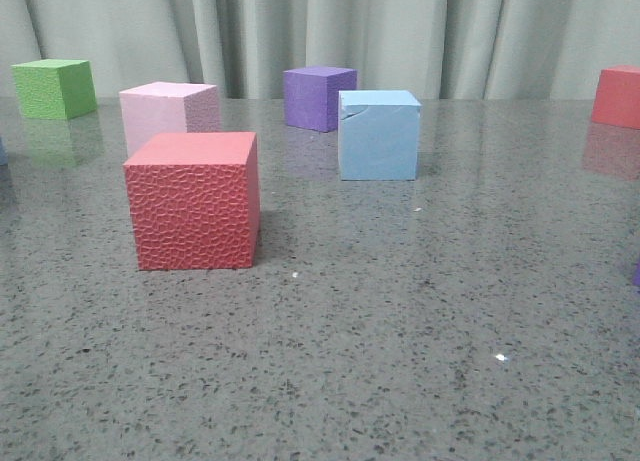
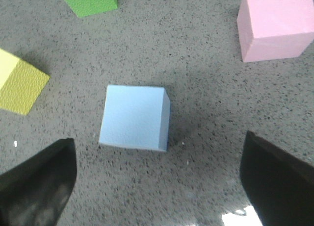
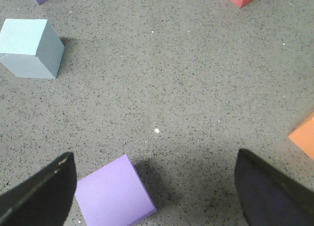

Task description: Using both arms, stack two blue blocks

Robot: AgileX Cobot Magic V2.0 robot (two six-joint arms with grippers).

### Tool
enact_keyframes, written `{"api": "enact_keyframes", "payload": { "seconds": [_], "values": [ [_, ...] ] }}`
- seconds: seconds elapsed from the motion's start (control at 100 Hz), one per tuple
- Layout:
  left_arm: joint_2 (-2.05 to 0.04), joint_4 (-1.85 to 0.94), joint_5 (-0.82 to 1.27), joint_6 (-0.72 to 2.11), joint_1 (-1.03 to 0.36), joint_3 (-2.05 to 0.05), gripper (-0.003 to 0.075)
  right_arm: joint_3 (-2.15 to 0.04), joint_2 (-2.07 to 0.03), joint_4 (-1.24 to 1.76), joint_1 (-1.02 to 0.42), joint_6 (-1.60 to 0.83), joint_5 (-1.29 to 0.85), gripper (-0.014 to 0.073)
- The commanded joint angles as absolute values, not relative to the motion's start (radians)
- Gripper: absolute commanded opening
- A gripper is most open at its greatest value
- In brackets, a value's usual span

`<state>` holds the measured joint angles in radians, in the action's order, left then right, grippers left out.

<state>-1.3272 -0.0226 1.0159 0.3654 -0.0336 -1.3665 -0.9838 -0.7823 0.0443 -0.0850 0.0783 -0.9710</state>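
1. The left gripper (image 2: 157, 187) hangs with jaws wide apart above one blue block (image 2: 135, 117); bare table (image 2: 196, 79) lies all around it.
2. The right gripper (image 3: 154, 196), jaws apart too, holds nothing; the creased blue block (image 1: 378, 134) stands apart, near the purple cube (image 1: 318, 97).

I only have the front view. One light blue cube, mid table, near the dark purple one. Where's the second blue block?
Observer: It shows in the left wrist view: a second blue block flat on the table, ahead of the left gripper, nothing touching it.
Operator: Left gripper open?
Observer: Yes, open and wide; its fingers are apart and clear of the block.
Operator: And the right arm?
Observer: The right gripper is open and empty. The creased blue block sits well ahead of it, off to one side. A lilac cube lies much closer, near one finger.
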Motion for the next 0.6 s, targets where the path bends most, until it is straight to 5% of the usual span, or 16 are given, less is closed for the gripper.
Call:
{"api": "enact_keyframes", "payload": {
  "seconds": [0.0,0.59],
  "values": [
    [-1.358,-0.035,0.999,0.394,-0.042,-1.451,0.0639,-1.006,-0.779,0.055,-0.083,0.074,-0.898,0.0647],
    [-1.566,-0.035,1.114,0.434,0.008,-1.608,0.0639,-1.006,-0.779,0.055,-0.083,0.074,-0.894,0.0647]
  ]
}}
